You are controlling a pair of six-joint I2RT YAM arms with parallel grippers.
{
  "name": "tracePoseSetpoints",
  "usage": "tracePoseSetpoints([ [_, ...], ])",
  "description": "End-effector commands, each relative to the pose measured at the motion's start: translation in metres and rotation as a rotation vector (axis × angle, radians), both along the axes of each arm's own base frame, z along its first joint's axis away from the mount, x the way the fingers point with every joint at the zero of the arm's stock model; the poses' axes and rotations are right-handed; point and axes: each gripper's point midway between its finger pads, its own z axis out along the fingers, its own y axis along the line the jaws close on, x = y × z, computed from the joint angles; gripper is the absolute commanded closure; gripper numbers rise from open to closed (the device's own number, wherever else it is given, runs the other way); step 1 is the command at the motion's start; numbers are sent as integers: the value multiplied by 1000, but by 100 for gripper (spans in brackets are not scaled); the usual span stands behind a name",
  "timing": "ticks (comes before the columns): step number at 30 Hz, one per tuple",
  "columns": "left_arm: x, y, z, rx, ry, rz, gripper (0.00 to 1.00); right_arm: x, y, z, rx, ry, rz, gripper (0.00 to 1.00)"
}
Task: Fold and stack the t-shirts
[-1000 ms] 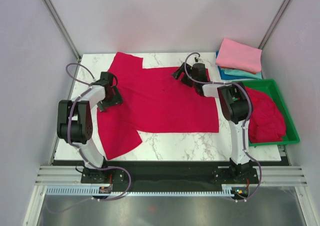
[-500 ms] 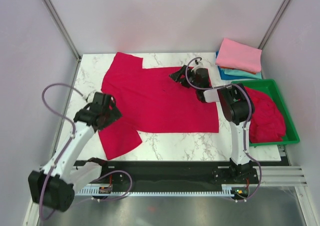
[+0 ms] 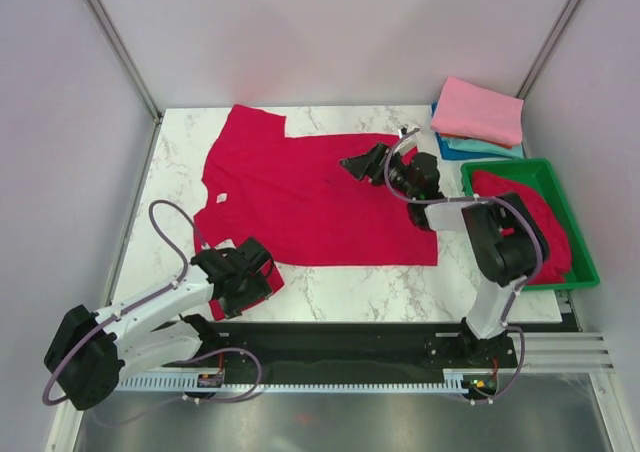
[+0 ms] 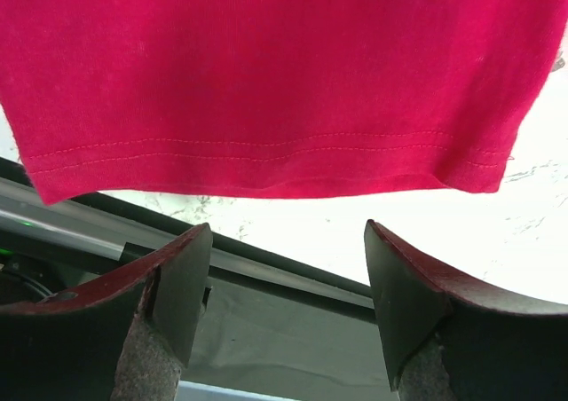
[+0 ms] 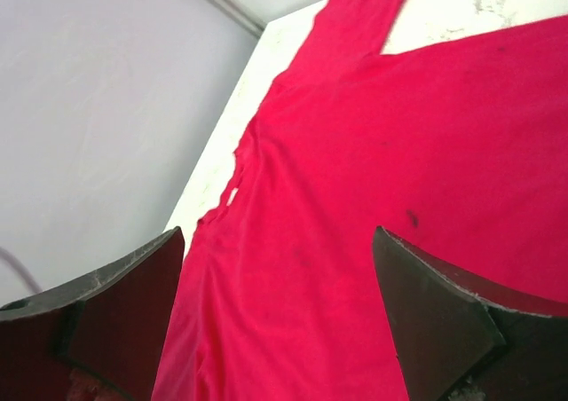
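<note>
left gripper point(image 3: 246, 272) sits low at the near table edge, its fingers point(image 4: 173, 286) spread wide with nothing between them. just ahead of the fingertips lies the stitched hem of the near sleeve point(image 4: 266, 64) of the red t-shirt point(image 3: 320, 202); the cloth is flat and not in the pinch. right gripper point(image 3: 362, 162) is over the far part of the same shirt's body, also spread wide and holding nothing point(image 5: 277, 241); cannot tell if it touches the cloth. the shirt is laid out flat ahead of the right gripper, with its collar and white neck label point(image 3: 221, 198) further on and the far sleeve point(image 5: 359, 19) off toward the far edge. between the two grippers the body of the shirt covers most of the marble table point(image 3: 350, 287). behind the right gripper, at the far right corner, is a folded stack with the pink tee point(image 3: 480, 110) on top, the teal tee point(image 3: 492, 148) under it and the blue tee point(image 3: 439, 140) at the bottom. nearer than the stack and beside the right arm is the green tray point(image 3: 585, 262), which holds a crumpled red tee point(image 3: 545, 227) partly hidden by the arm. under the left gripper's fingers a black rail point(image 4: 284, 330) runs along the table edge.
</note>
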Motion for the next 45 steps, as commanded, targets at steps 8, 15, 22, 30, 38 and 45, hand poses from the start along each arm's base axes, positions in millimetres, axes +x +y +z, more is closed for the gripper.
tracePoseSetpoints([
  [8, 26, 13, 8, 65, -150, 101, 23, -95, -34, 75, -78, -149, -9, 4],
  [15, 41, -7, 0, 39, -143, 47, 23, -128, -52, 98, -137, -171, -33, 3],
  [22, 44, -7, -18, 65, -125, 42, 26, -136, -61, 103, -201, -177, -46, 2],
  [30, 52, -9, -14, 63, -168, 11, 76, -138, -76, 74, -272, -41, -113, 4],
  [38, 62, -6, 7, 23, -208, -24, 98, -173, -149, -22, -761, 490, -534, 5],
  [45, 71, 6, 28, -33, -274, -50, 98, -221, -194, -74, -837, 651, -676, 11],
])
